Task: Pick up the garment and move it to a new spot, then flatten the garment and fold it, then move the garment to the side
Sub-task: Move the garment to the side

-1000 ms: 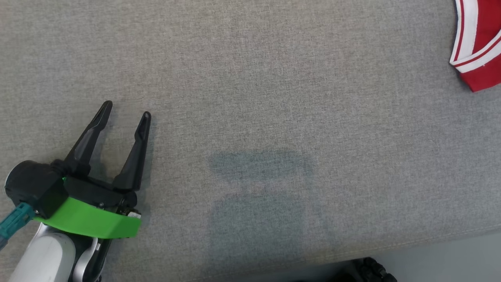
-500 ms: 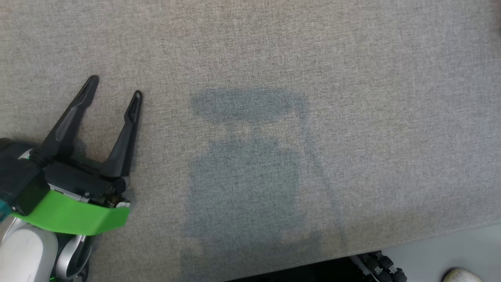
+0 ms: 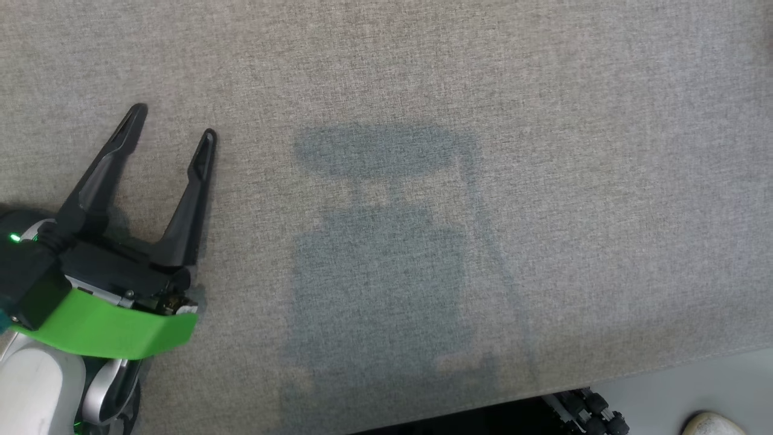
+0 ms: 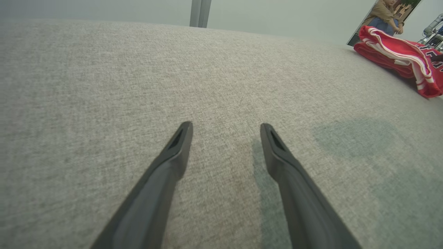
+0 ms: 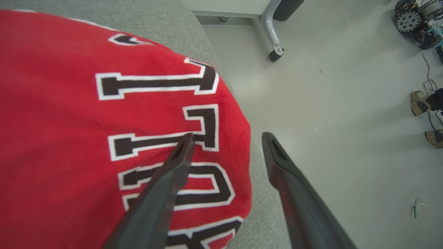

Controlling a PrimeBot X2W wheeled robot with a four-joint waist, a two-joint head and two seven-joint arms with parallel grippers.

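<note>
Our head camera has swung since a second ago, and our shadow [image 3: 380,241] now sits higher in the frame.
At the lower left of our head view, our left gripper [image 3: 174,121] hangs over the grey fabric surface [image 3: 543,181], its fingers wide apart and empty. In our left wrist view the red garment [image 4: 398,57] lies in a low bundle at the upper right, well apart from those fingers. In our right wrist view the garment covers the left half, at the surface's edge. Our right gripper [image 5: 227,135] stands wide open and grips nothing, one finger over the black lettering, the other over the floor [image 5: 328,86]. Whether it touches the cloth we cannot tell.
</note>
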